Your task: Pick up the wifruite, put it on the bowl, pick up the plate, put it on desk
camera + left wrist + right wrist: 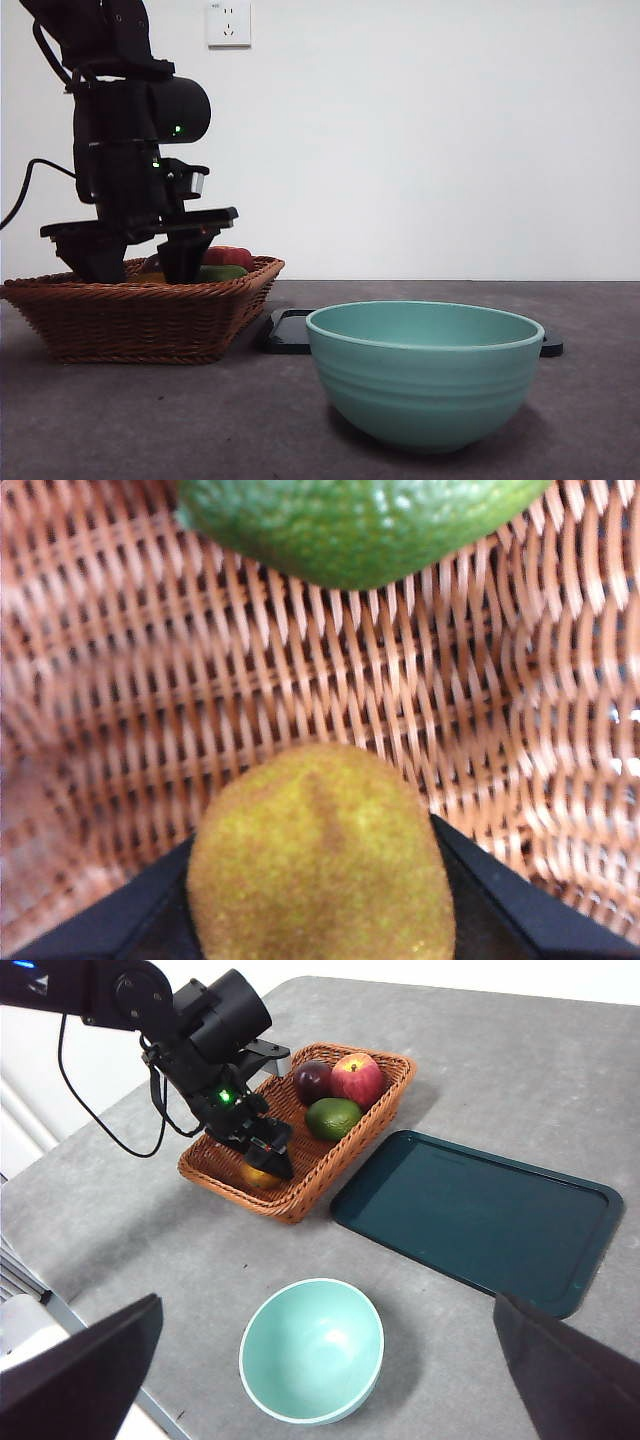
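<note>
The desk [140, 420] is a flat dark grey surface and it carries everything. On it, to the right of the basket and behind the bowl in the front view, lies a dark teal rectangular tray [480, 1218], flat and with nothing on it. The wicker basket [130, 320] stands at the left side of the desk, just beside the tray's left edge. The mint-teal bowl [425, 372] stands upright on the desk, nearest to the front camera, apart from the basket and the tray; inside it nothing is seen. The left arm comes down from the upper left into the basket, and the left gripper [262, 1160] is low inside the near end of the basket. Its 2 black jaws stand on both sides of the wifruite [320, 865] and appear to press on it, so the left gripper is gripping this fuzzy orange-brown oval fruit, which is close over the woven floor of the basket; I cannot tell if it touches the floor. At the far end of the basket are 3 other fruits close together: a red apple [356, 1078], a green fruit [333, 1118] and a dark purple fruit [313, 1082]. The right gripper [330, 1380] waits high above the desk, over the bowl's side, with its jaws wide apart and nothing between them.
</note>
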Controlling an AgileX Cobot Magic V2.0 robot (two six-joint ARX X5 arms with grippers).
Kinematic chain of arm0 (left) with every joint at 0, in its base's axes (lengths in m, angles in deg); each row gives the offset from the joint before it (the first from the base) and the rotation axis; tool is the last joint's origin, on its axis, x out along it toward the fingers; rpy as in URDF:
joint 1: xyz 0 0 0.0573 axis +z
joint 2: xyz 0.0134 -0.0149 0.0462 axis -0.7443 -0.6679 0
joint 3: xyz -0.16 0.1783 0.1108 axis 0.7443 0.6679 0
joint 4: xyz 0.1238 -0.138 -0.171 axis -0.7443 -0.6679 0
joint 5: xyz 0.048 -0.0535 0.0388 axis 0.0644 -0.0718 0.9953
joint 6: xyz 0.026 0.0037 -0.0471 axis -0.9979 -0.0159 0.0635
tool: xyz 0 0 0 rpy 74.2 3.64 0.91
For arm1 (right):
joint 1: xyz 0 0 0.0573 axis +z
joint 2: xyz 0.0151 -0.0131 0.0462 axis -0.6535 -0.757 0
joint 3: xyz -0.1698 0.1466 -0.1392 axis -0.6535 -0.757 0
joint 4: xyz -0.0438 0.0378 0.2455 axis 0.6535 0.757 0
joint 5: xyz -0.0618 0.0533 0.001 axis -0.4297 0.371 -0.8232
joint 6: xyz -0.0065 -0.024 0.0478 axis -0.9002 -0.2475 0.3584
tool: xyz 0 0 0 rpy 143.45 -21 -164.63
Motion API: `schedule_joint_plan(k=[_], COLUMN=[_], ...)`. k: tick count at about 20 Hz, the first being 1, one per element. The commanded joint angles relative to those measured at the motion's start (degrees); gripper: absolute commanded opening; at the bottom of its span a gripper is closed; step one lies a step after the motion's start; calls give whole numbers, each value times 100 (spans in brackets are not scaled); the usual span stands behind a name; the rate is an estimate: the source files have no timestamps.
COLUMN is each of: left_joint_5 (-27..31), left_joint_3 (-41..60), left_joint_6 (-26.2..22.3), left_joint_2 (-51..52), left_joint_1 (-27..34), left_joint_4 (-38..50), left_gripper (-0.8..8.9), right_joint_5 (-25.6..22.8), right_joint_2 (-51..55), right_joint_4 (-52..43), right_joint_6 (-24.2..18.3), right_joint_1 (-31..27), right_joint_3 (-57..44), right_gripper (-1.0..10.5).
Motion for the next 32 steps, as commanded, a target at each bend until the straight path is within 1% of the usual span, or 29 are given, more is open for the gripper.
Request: schedule_joint_plan(k=[1,4,8,12,14,20,22,26,32], left_joint_5=[-2,-11,-50,-96,-96,-96,-96,-94,-94], left_joint_3=[-424,-793,-839,-837,-837,-837,-837,-837,-837], left_joint_6=[11,-7,-4,9,22,474,588,767,874], left_joint_2=[0,245,903,1458,1582,1499,1416,1172,603], left_joint_1=[-28,-52,-286,-859,-1268,-2549,-2859,-3309,-3703], left_joint_4=[-216,-682,-1073,-1554,-1668,-1475,-1370,-1257,-931], left_gripper=[238,238,238,238,238,238,238,239,239], right_joint_5=[9,-66,-273,-317,-332,-332,-332,-330,-330], right_joint_2=[-11,-11,-11,-11,-11,-11,-11,-11,-11], right_joint_4=[-57,129,457,752,776,772,772,774,765], right_joint_6=[72,92,9,-9,-13,-11,-11,-9,-9], right_joint_1=[26,24,26,26,26,26,26,26,26], right_joint_3=[122,269,632,817,828,828,828,828,828], right_gripper=[652,651,651,652,652,651,652,652,651])
